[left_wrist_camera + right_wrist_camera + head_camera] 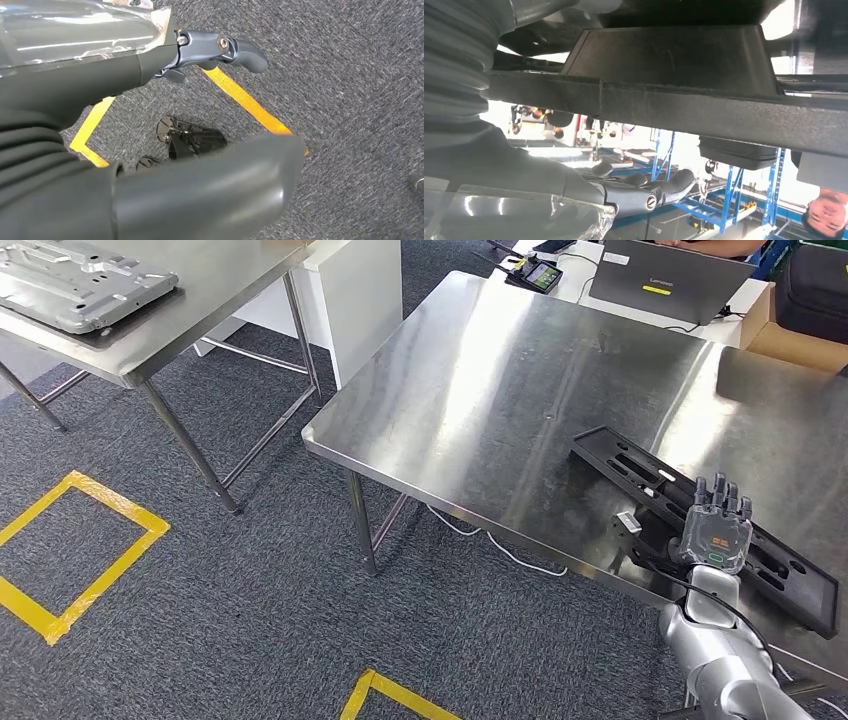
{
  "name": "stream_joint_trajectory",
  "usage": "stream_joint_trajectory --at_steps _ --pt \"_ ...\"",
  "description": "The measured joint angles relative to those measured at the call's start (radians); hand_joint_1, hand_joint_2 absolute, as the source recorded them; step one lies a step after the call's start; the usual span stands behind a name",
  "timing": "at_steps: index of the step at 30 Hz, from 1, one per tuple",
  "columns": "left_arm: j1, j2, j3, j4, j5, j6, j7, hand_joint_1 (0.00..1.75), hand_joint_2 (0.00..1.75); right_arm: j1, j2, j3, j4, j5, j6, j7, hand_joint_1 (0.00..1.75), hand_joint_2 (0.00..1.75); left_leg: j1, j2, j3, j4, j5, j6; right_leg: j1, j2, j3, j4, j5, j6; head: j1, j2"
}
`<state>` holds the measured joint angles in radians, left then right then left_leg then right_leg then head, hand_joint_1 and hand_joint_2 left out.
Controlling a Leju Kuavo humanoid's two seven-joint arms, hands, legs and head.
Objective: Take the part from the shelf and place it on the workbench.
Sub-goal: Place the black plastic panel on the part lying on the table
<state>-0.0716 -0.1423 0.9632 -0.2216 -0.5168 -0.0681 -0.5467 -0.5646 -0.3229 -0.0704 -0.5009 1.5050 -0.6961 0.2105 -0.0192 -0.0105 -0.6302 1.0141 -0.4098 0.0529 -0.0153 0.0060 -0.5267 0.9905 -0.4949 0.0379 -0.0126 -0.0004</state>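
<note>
The right hand [716, 530] is open above the black part [640, 475] lying on the workbench [520, 390] beneath it, so the fingers should withdraw gently, without dragging it

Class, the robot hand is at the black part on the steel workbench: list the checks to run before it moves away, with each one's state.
1. Black part lies on the workbench: ok.
2. Part fully supported: ok, its near end lies inside the bench edge.
3. Right robot hand is open above the part: ok.
4. Bench beyond the part is bare: ok.
5. Left robot hand holds nothing, over carpet: ok.
</note>
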Motion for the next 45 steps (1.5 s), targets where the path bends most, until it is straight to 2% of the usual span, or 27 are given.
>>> stream_joint_trajectory --at_steps 2,6,8,12,16,19,24,28,31,33,37,41,45 --pt "0.000 0.000 0.000 0.000 -0.005 -0.001 0.000 0.00 0.00 0.000 0.009 -0.021 -0.011 -0.044 -0.002 -0.065 0.00 1.75 0.000 0.000 0.000 0.000 0.000 0.000 0.000 0.000 0.003 0.000 0.000 0.000 0.000 0.000" --pt "-0.001 0.000 0.007 0.000 -0.020 -0.003 0.001 0.00 0.00 0.030 0.050 -0.065 -0.119 -0.220 0.022 -0.260 0.00 1.75 0.000 0.000 0.001 0.000 0.000 0.000 0.000 0.001 0.003 0.000 0.000 0.000 0.000 0.000" --pt "-0.001 0.000 0.015 0.000 -0.026 -0.002 0.001 0.00 0.00 0.061 0.074 -0.069 -0.244 -0.311 0.073 -0.325 0.00 1.75 0.000 0.000 0.001 0.000 0.001 0.000 0.000 0.000 0.003 0.000 0.000 0.000 0.000 0.000" --pt "-0.001 0.000 0.030 0.000 -0.031 0.005 0.001 0.00 0.00 0.114 0.107 -0.047 -0.540 -0.433 0.161 -0.385 0.00 1.75 0.000 0.000 0.000 0.000 0.001 0.000 0.000 0.000 0.002 0.000 0.000 0.000 0.000 0.000" --pt "-0.002 0.000 0.046 0.000 -0.031 0.008 0.001 0.00 0.00 0.145 0.113 0.011 -0.788 -0.471 0.171 -0.411 0.00 1.75 0.000 0.001 0.000 0.000 0.000 0.000 0.000 0.000 0.001 0.000 -0.001 0.000 0.000 0.000" --pt "-0.002 0.000 0.056 0.000 -0.037 0.009 0.001 0.00 0.00 0.166 0.112 0.059 -0.925 -0.473 0.142 -0.424 0.00 1.75 0.000 0.000 0.000 0.000 0.000 -0.001 0.000 0.000 -0.003 0.000 -0.001 0.000 0.000 0.000" --pt "-0.002 -0.001 0.068 0.000 -0.041 0.014 -0.001 0.00 0.00 0.229 0.116 0.121 -1.078 -0.516 0.048 -0.484 0.00 1.75 0.000 0.000 0.000 0.000 -0.002 -0.002 0.000 0.000 -0.007 0.000 -0.003 0.002 0.000 0.000" --pt "-0.003 -0.002 0.069 0.000 -0.044 0.018 -0.004 0.00 0.00 0.276 0.129 0.156 -1.154 -0.563 0.023 -0.543 0.00 1.75 0.000 0.000 0.000 0.000 -0.002 -0.002 0.000 0.000 -0.003 0.000 -0.003 0.002 0.000 0.000" --pt "-0.004 -0.004 0.075 0.000 -0.046 0.029 -0.023 0.00 0.00 0.342 0.160 0.197 -1.224 -0.693 0.018 -0.677 0.00 1.75 0.000 -0.002 0.000 0.000 -0.002 -0.002 0.000 0.000 -0.001 0.000 -0.003 0.002 0.000 0.000" --pt "-0.005 -0.007 0.085 0.000 -0.046 0.044 -0.025 0.00 0.00 0.401 0.181 0.259 -1.261 -0.810 0.037 -0.747 0.00 1.75 0.000 -0.002 0.000 0.000 -0.003 -0.002 0.000 0.000 0.002 0.000 -0.003 0.002 0.000 0.000" --pt "-0.012 -0.009 0.108 0.000 -0.035 0.071 0.015 0.00 0.00 0.483 0.224 0.413 -1.278 -1.063 0.140 -0.811 0.00 1.75 0.000 -0.001 0.000 0.000 -0.005 -0.004 -0.001 0.000 0.001 -0.001 -0.003 0.002 0.000 0.000" --pt "-0.020 -0.009 0.127 0.000 -0.026 0.076 0.044 0.00 0.00 0.496 0.267 0.482 -1.239 -1.234 0.261 -0.832 0.00 0.00 -0.002 -0.001 0.000 0.000 -0.008 -0.003 -0.004 0.001 -0.005 -0.001 -0.005 0.004 0.000 0.000" --pt "-0.025 -0.009 0.150 0.000 -0.008 0.080 0.065 0.00 0.00 0.484 0.320 0.490 -1.156 -1.368 0.413 -0.831 0.00 0.00 -0.009 -0.001 0.001 0.003 -0.013 0.006 -0.009 0.001 -0.005 -0.002 -0.006 0.010 0.000 0.000"
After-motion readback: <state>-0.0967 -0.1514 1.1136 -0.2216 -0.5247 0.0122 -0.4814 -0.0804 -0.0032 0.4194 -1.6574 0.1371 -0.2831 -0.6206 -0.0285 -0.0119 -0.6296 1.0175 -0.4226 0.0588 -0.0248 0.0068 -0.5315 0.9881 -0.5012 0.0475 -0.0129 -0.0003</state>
